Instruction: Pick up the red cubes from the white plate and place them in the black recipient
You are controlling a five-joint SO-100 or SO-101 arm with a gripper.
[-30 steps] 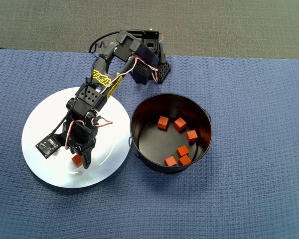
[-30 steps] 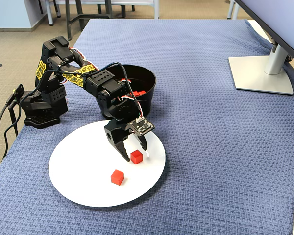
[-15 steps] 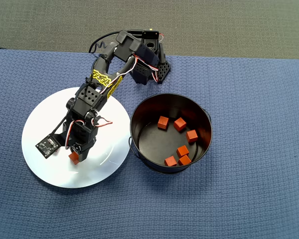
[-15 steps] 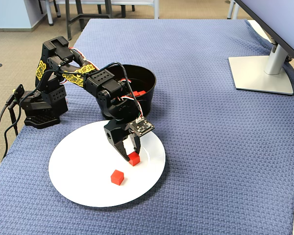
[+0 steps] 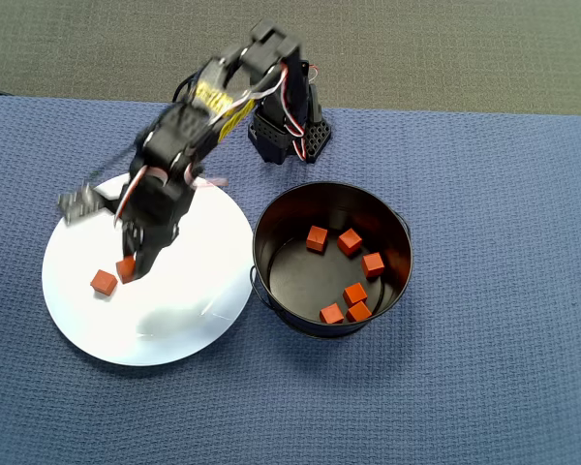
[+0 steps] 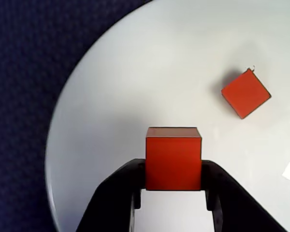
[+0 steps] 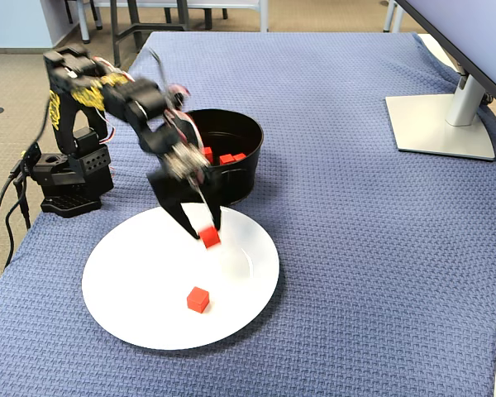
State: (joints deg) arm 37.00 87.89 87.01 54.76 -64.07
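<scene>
One red cube [image 6: 173, 158] is clamped between the two black fingers of the tool [image 7: 208, 235] and is held above the white plate [image 5: 189, 320], as the wrist view shows; the arm is blurred in the overhead and fixed views; a second red cube [image 5: 104, 282] lies loose on the plate, near the held one; six more cubes are seen inside the black recipient [image 5: 281, 281], which stands on the blue tabletop [image 7: 355, 248] just beside the plate.

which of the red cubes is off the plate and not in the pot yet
The cube clamped between the gripper's fingers, hanging above the white plate. One other cube lies loose on the plate, and six sit inside the black pot.
</scene>
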